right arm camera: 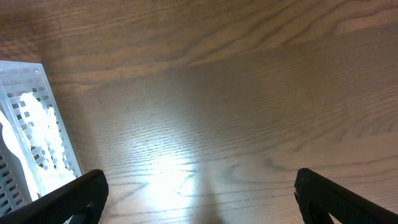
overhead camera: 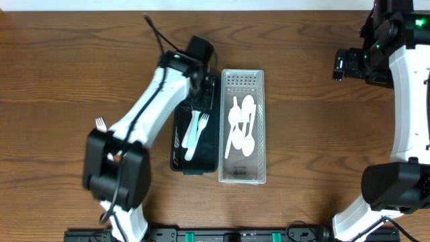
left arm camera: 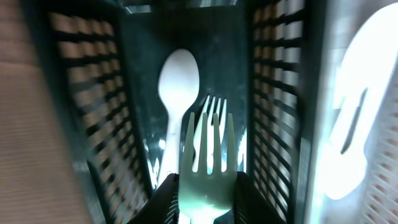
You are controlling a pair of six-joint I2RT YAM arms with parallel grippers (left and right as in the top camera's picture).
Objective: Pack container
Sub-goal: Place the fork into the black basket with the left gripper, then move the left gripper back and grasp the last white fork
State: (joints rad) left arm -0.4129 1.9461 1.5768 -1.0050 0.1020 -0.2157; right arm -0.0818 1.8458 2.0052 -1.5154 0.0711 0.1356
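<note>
Pinches a white fork (left arm camera: 207,158) by its head in the left claw (left arm camera: 205,196), tines pointing ahead of the fingertips, over the open black bin (left arm camera: 273,93). Ahead of that claw, on the bin floor: a white spoon (left arm camera: 179,78) and a second fork (left arm camera: 216,107) lying lengthwise, slotted walls close on either side. Past the wall on the claw's right in the wrist view: the white bin (overhead camera: 242,79) with its spoons (overhead camera: 242,128). Holds the right claw (right arm camera: 200,196) spread wide and empty above bare table (right arm camera: 249,93), the white bin off to its left. Shows what looks like one more fork (overhead camera: 101,123) on the table, well apart from the left claw, by the arm's elbow. Reads as the placing step, with packing unfinished. Risks from here: snagging the tines in a wall slot through an off-centre descent, hanging up or tipping the bin; landing crosswise on the cutlery ahead through a release from too high; dragging the fork back out through a late or sticky opening; striking the near wall with the fingers, given the tight fit. Cannot judge height above the floor from the blurred wrist view.
</note>
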